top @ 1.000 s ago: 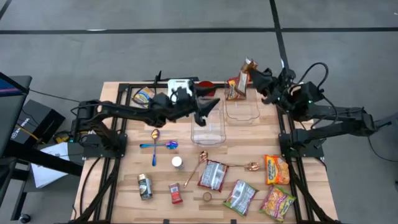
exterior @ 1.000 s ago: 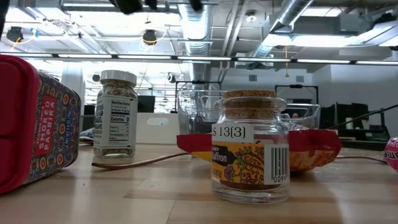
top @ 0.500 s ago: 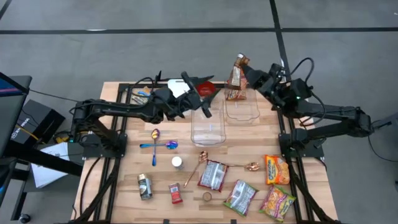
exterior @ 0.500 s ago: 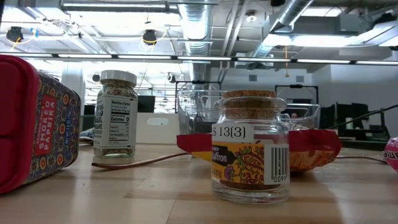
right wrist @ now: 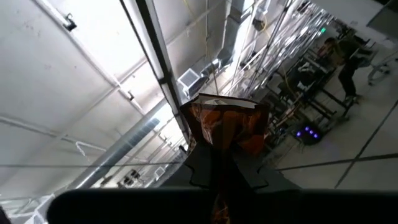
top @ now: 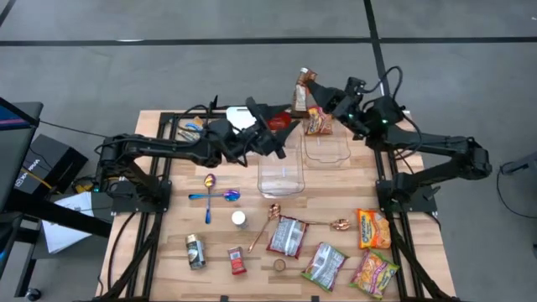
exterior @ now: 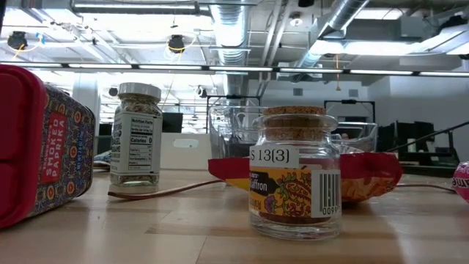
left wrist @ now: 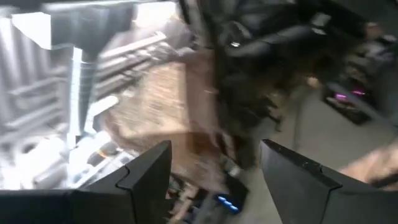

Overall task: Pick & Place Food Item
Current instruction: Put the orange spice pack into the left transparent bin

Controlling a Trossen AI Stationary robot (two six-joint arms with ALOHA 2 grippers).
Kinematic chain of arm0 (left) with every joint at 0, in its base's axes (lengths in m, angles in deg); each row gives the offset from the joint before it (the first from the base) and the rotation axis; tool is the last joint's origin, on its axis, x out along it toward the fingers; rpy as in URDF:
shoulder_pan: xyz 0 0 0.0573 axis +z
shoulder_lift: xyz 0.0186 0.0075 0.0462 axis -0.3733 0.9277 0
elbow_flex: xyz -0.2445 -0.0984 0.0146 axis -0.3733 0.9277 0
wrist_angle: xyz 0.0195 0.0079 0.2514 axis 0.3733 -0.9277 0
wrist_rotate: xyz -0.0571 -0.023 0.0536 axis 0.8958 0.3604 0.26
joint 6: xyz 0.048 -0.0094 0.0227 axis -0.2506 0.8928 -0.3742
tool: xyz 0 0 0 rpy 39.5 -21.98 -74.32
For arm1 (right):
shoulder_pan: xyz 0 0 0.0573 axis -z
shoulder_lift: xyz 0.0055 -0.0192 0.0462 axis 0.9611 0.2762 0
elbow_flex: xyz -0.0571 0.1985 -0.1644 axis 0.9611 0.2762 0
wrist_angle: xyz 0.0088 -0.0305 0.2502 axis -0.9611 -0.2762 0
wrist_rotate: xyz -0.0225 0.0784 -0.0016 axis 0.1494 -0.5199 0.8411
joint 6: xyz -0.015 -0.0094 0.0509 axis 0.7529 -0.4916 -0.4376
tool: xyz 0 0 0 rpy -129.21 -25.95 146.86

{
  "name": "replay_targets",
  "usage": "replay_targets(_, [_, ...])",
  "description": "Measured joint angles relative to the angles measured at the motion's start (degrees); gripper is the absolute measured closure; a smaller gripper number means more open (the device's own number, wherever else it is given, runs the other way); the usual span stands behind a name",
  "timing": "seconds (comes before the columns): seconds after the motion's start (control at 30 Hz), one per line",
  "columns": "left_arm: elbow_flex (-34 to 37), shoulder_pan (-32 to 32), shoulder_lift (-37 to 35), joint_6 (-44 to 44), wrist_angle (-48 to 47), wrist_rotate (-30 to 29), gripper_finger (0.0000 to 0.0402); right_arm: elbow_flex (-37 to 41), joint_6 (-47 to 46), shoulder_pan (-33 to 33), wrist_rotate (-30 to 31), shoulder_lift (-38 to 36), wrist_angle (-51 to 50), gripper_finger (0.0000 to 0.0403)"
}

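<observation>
My right gripper [top: 325,98] is shut on a brown snack packet [top: 304,87], high over the table's far edge, left of the far clear container [top: 327,148]. In the right wrist view the packet [right wrist: 225,123] sticks out past the gripper [right wrist: 222,167]. An orange packet [top: 318,122] lies at that container's far side. My left gripper [top: 278,137] hangs open over the far end of the nearer clear container [top: 281,173]. Nothing is between its fingers in the left wrist view [left wrist: 214,155]. My right gripper pinches one end of the brown packet [right wrist: 219,154] between its two fingers. The fingers come from the table's right and slant upward. The packet's crimped end [top: 307,75] points away from the fingers, and the whole packet is lifted clear of the table and containers.
Spoons [top: 211,196], a white-capped jar [top: 239,219], a can [top: 195,251], a small red tin [top: 237,260] and several snack packets [top: 288,236] [top: 372,228] lie on the near half. The low view shows a saffron jar [exterior: 294,183], a spice jar [exterior: 137,136] and a red tin [exterior: 37,139].
My right gripper has carried the brown packet toward the table's left along the far edge, still shut on it and lifted clear. My left gripper has rolled about its own axis and risen a little over the nearer container, staying open.
</observation>
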Motion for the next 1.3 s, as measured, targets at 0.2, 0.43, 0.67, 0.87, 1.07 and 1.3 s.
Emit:
replay_targets(0.2, [0.0, 1.5, 0.0, -4.5, 5.5, -1.9, 0.0166, -2.4, -1.3, 0.0, -1.6, 3.0, 0.0, 0.0393])
replay_targets(0.43, [0.0, 1.6, 0.0, -4.6, 6.5, -3.1, 0.0201, -2.6, -1.9, 0.0, -1.5, 3.3, 0.1, 0.0393])
replay_targets(0.67, [0.0, 0.1, 0.0, -4.5, 7.2, -1.7, 0.0307, -2.6, -2.3, 0.1, -1.4, 3.1, 0.0, 0.0391])
replay_targets(0.87, [-0.1, -1.5, 0.0, -3.8, 10.5, -2.8, 0.0381, -2.6, -2.8, 0.5, -1.4, 3.1, 0.0, 0.0389])
replay_targets(1.07, [-2.5, -1.5, 0.0, 1.6, 9.5, -4.2, 0.0399, -2.7, -2.8, 0.5, -1.4, 3.1, 0.1, 0.0372])
replay_targets(1.3, [-3.0, -1.5, -0.3, 5.3, 9.0, -4.4, 0.0401, -2.7, -2.8, 0.5, -4.4, 3.1, 1.3, 0.0321])
